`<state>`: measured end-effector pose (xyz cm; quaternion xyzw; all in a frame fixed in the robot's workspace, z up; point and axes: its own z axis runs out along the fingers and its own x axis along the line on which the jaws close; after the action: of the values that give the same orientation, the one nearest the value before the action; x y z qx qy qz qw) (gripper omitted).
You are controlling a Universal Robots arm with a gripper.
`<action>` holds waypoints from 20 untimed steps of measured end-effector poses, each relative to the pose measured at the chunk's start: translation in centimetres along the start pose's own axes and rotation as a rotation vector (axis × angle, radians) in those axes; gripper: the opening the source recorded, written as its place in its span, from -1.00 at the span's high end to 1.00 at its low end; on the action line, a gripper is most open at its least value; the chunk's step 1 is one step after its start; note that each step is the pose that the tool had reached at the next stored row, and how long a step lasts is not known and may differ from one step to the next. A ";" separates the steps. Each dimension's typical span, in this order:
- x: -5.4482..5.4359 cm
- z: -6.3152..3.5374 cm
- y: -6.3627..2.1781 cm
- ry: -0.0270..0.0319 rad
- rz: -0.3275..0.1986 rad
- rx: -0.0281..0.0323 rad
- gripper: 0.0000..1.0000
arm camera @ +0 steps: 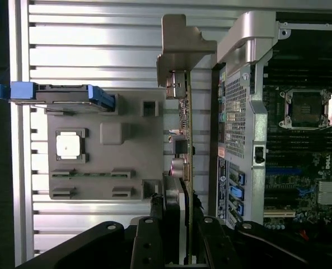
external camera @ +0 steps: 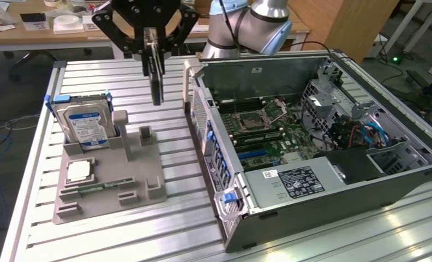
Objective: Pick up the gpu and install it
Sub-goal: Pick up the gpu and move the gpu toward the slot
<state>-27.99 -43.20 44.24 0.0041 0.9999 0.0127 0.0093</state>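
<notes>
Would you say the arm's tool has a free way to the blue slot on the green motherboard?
Probably yes: the grey computer case lies open-topped, nothing covers the blue slot; the tool holds the thin dark gpu.

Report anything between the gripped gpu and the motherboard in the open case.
The thin dark circuit card, held in the black gripper, hangs beside the grey metal computer case. Its perforated port wall stands between the card and the green motherboard; the case is open above.

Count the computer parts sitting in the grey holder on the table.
3: the hard drive upright at the far end of the holder, the square processor chip flat in front of it, the slim memory stick nearest the camera. The gpu is in the pincer, off the holder.
</notes>
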 end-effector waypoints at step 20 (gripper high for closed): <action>-5.4 0.11 0.05 0.0000 0.000 0.0000 0.44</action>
<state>-22.61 -43.20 44.23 0.0041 0.9999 0.0127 0.0093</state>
